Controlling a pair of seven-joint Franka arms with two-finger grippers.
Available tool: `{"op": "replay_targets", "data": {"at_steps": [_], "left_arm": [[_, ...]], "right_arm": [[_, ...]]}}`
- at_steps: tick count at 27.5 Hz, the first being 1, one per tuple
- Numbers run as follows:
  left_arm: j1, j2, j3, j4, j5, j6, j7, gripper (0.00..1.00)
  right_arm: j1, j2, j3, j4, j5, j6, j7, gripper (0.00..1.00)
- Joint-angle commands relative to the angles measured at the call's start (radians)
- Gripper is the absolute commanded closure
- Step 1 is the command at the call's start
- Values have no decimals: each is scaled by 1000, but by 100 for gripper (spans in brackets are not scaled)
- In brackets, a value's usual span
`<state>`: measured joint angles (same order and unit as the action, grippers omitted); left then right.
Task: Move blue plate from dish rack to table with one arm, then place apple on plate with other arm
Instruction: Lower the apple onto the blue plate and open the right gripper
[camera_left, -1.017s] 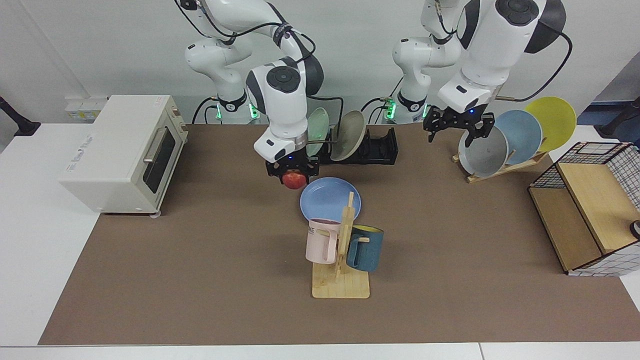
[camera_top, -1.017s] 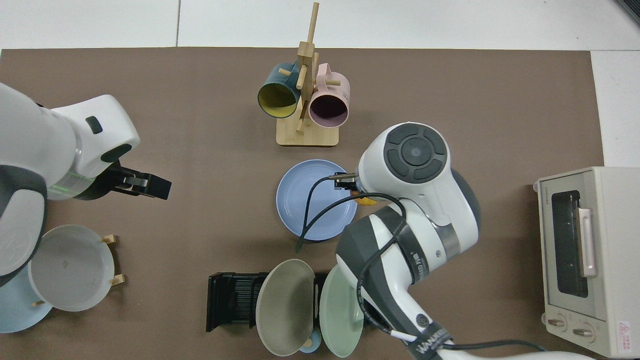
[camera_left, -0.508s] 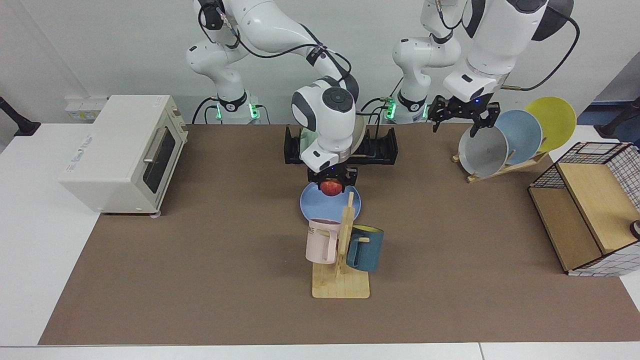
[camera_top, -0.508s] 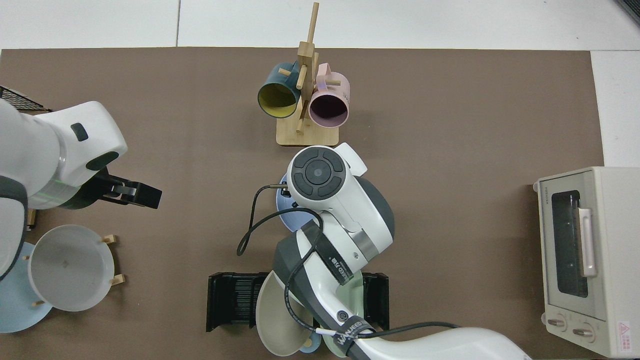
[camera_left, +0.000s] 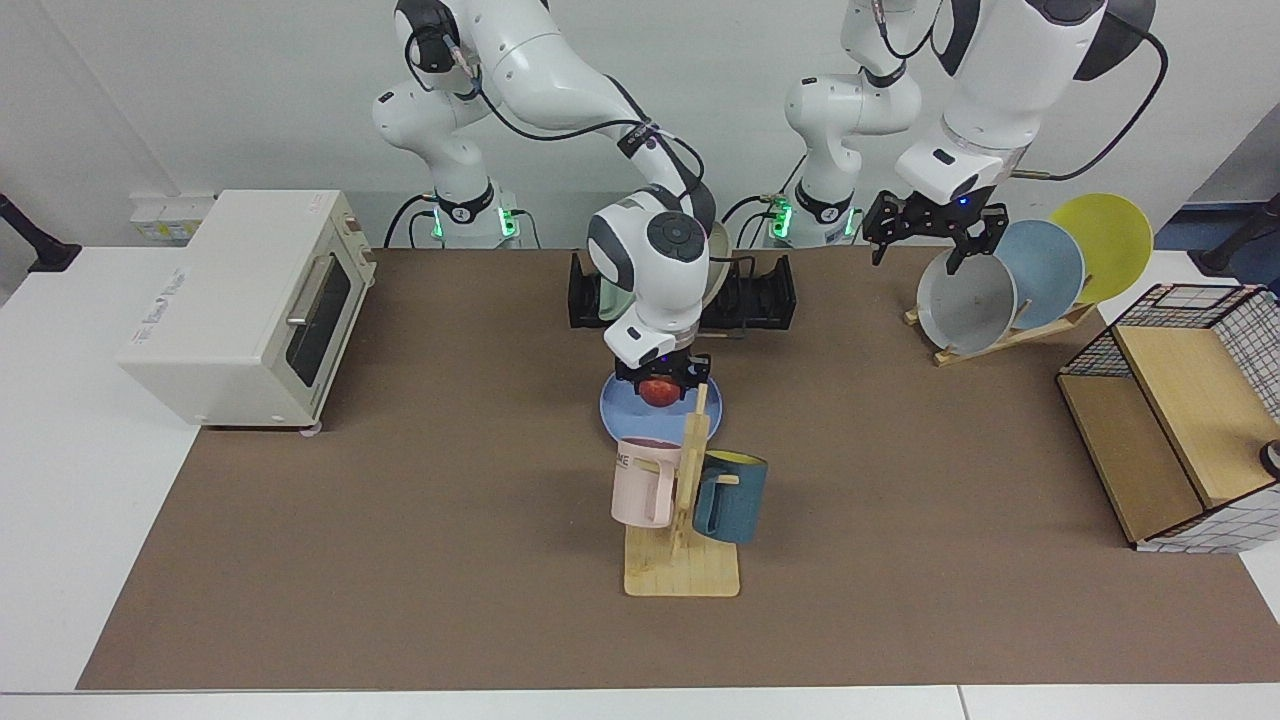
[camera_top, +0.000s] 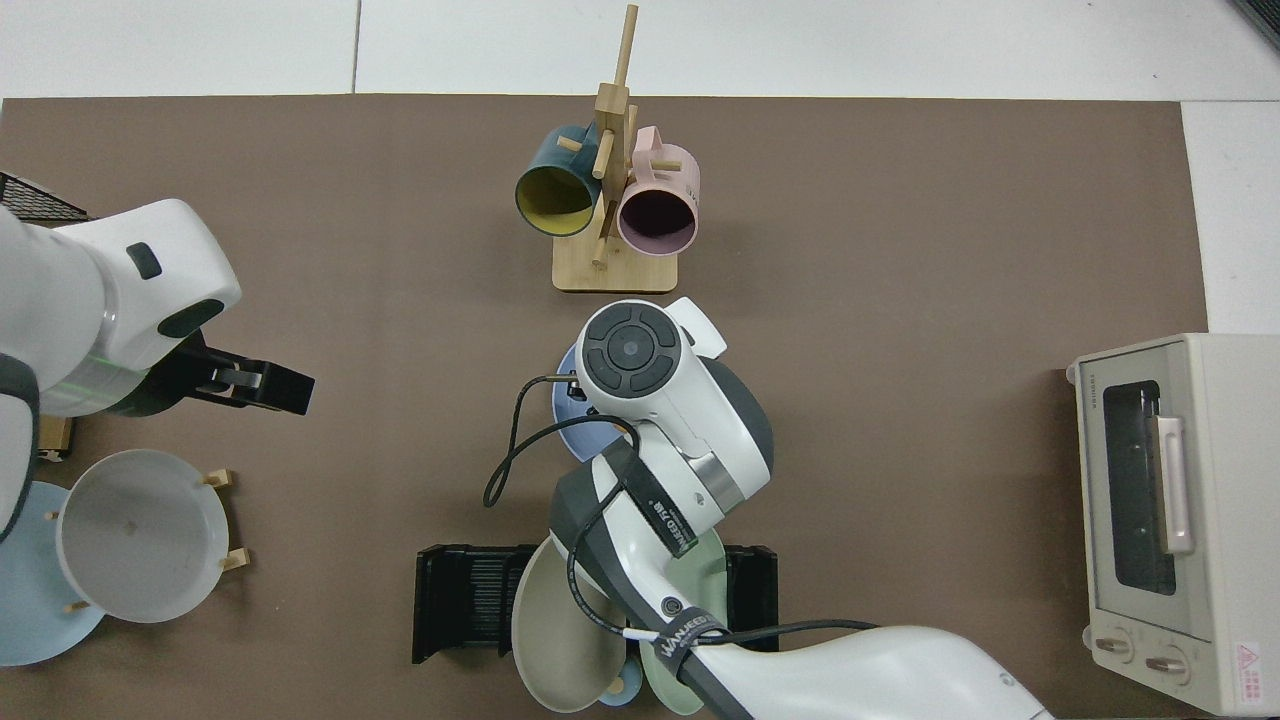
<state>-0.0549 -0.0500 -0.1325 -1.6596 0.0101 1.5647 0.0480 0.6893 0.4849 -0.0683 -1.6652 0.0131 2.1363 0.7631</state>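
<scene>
The blue plate (camera_left: 618, 412) lies flat on the brown table (camera_left: 400, 520), just in front of the black dish rack (camera_left: 765, 295). My right gripper (camera_left: 658, 386) hangs low over the plate's middle, shut on the red apple (camera_left: 657, 393). Whether the apple touches the plate I cannot tell. In the top view the right wrist covers the apple, and only a sliver of the blue plate (camera_top: 576, 438) shows beside the dish rack (camera_top: 460, 600). My left gripper (camera_left: 917, 248) hovers open and holding nothing above the grey plate, away from the blue plate; in the top view this left gripper (camera_top: 285, 388) is at the left edge.
A wooden mug stand (camera_left: 682, 520) with a pink and a teal mug stands right in front of the plate. A beige plate (camera_top: 560, 620) and a pale green one sit in the rack. A toaster oven (camera_left: 250, 300), a wooden plate stand (camera_left: 1000, 335) and a wire basket (camera_left: 1180, 420) flank the mat.
My right arm carried the apple from beside the plate's edge to over its middle and lowered it. The left gripper drifted up and back toward the wooden plate stand.
</scene>
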Motion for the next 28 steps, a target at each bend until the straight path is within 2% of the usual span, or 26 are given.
{"op": "replay_targets", "data": {"at_steps": [1, 3, 5, 6, 7, 8, 9, 10, 20, 25, 28], "left_arm": [[13, -4, 17, 12, 7, -11, 7, 0], [18, -4, 20, 12, 7, -11, 7, 0], [23, -4, 31, 12, 7, -11, 7, 0], [23, -4, 37, 12, 7, -12, 7, 0], [23, -4, 40, 12, 7, -11, 7, 0], [26, -4, 42, 12, 7, -11, 7, 0], [30, -4, 44, 12, 7, -12, 7, 0], [36, -2, 45, 12, 7, -11, 7, 0], [55, -4, 48, 12, 7, -12, 7, 0], [55, -4, 47, 12, 7, -11, 7, 0], [55, -4, 48, 12, 7, -12, 7, 0]], "right_arm": [[7, -9, -2, -39, 10, 40, 9, 100], [7, -8, -2, -50, 16, 50, 5, 97], [4, -8, -2, -60, 50, 63, 4, 85], [3, -8, -2, -64, 73, 66, 4, 70], [3, -8, -2, -64, 94, 65, 4, 50], [3, -8, -2, -62, 109, 62, 5, 30], [1, -8, -2, -59, 122, 54, 7, 4], [1, -9, -4, -56, 125, 51, 5, 0], [-14, -72, -16, -16, 104, -25, -10, 0], [-54, -144, -28, -10, 105, -39, -178, 0], [-123, -183, -25, -7, 103, -39, -298, 0]]}}
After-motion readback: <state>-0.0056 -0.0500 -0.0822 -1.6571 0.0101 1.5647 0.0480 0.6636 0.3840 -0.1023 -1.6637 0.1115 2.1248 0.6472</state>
